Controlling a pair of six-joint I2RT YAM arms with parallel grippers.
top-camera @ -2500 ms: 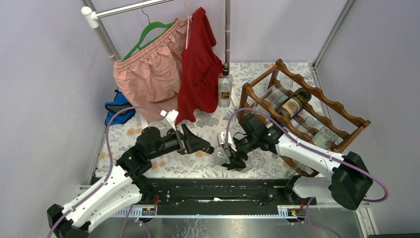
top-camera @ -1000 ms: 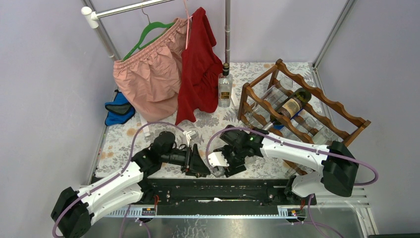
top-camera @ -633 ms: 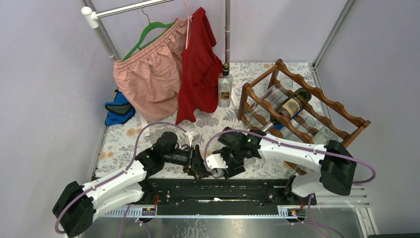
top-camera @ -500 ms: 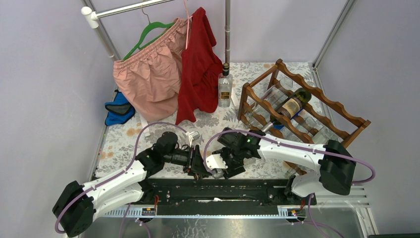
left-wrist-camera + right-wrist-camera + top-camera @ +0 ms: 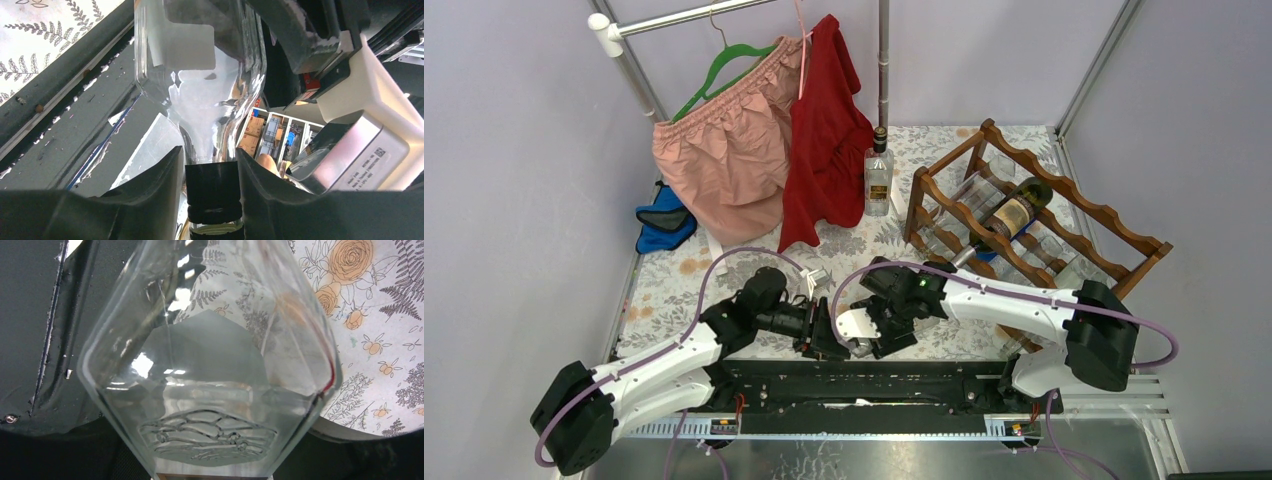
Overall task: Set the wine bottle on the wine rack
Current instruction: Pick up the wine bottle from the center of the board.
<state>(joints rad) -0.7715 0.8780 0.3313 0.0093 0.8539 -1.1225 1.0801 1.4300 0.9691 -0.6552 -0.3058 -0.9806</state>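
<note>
Wine bottle (image 5: 856, 325): clear glass with a black cap, held off the table (image 5: 674, 290) at near centre, over the near edge. Its neck points left and its body right. From above only a bit of its clear glass shows, because both grippers cover the rest.

Left gripper (image 5: 829, 335): narrowly parted, with both fingers (image 5: 165, 175) pressed against the sides of the black cap. The lower end of the cap is cut off by the bottom edge of the left wrist view.

Right gripper (image 5: 879, 330): jaws moderately wide, gripping the bottle body. In the right wrist view the glass fills the middle of the picture, and the fingers show dark in the bottom corners. In the left wrist view a dark pad bears on the upper body of the bottle.

Wine rack (image 5: 1124, 220): reddish-brown, standing at far right, well apart from the held bottle. A dark bottle (image 5: 1014, 208) lies in an upper tier. The lower tiers are partly hidden behind the rails and the right arm.

Other items: a clear bottle (image 5: 878, 178) stands upright just left of the rack. Pink shorts (image 5: 724, 160) and a red garment (image 5: 824, 150) hang at the far side. A blue item (image 5: 664, 220) at far left is partly hidden, and I cannot tell what it is.
</note>
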